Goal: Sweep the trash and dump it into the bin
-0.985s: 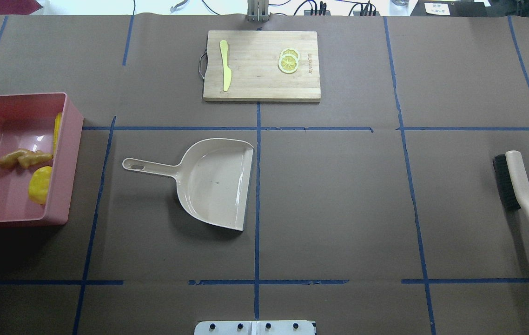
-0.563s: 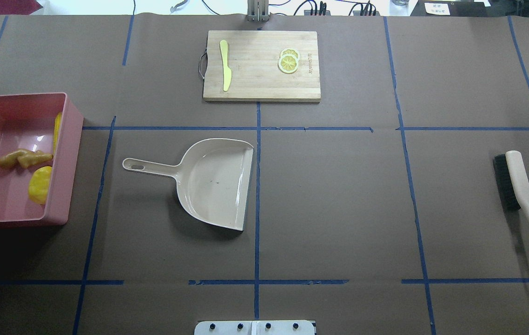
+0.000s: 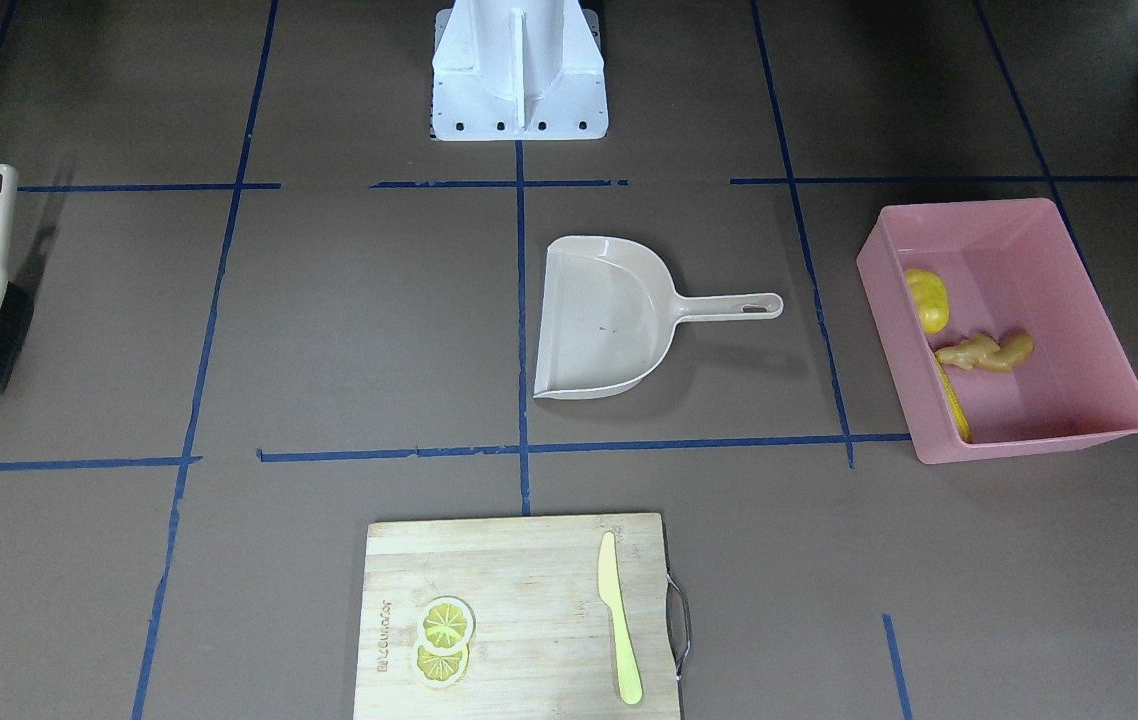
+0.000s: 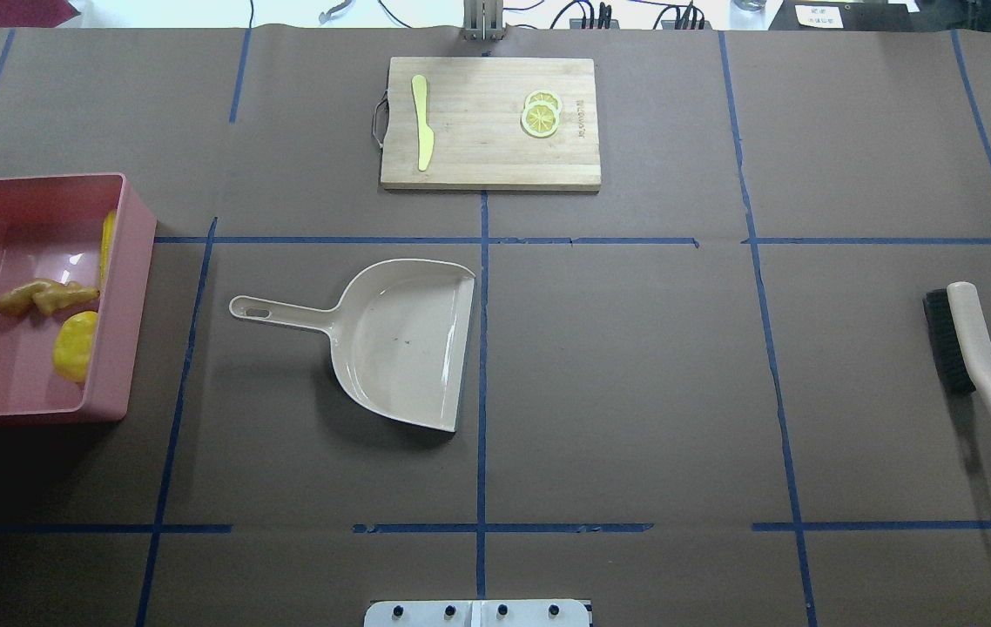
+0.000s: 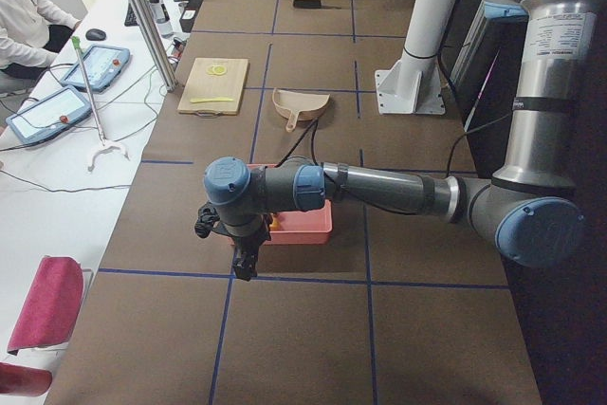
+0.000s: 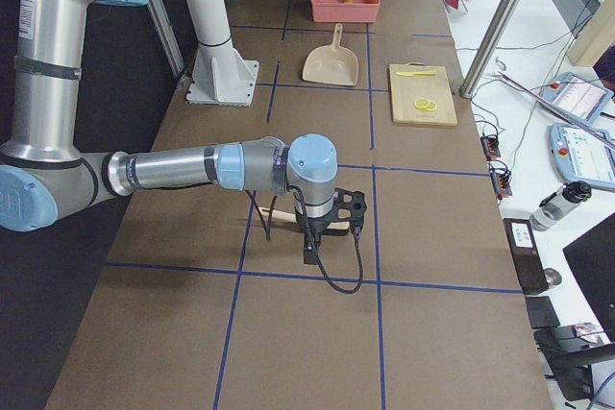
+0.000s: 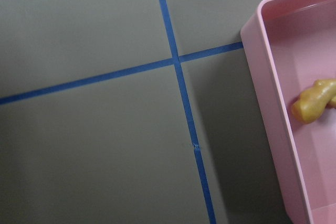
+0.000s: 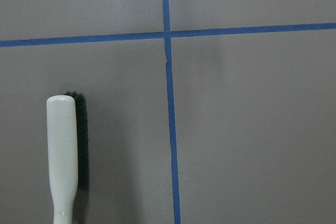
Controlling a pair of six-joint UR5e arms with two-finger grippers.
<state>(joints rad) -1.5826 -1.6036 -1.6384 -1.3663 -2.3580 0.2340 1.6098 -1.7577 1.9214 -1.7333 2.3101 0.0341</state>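
Since a second ago: dark speck at overhead's right edge gone, all else unmoved. Trash (image 4: 47, 299) in bin (image 4: 25, 180), left edge; dustpan (image 4: 400, 340), brush (image 4: 974, 335) lie free. Looks finished. Left pincer (image 5: 245, 267), right pincer (image 6: 308, 253): apart or together, cannot tell.

Brown, blue-taped table (image 4: 635, 392) carries the bin (image 4: 143, 252), dustpan (image 4: 400, 340), brush (image 4: 974, 348), cutting board (image 4: 478, 131) — all well apart.

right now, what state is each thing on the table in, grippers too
bin: upright, not empty
corn cob: in bin
potato: in bin
ginger root: in bin
dustpan: empty, lying flat
brush: lying unheld
knife: flat on cutting board
lemon slices: overlapping on board
left gripper: open or shut unclear
right gripper: open or shut unclear
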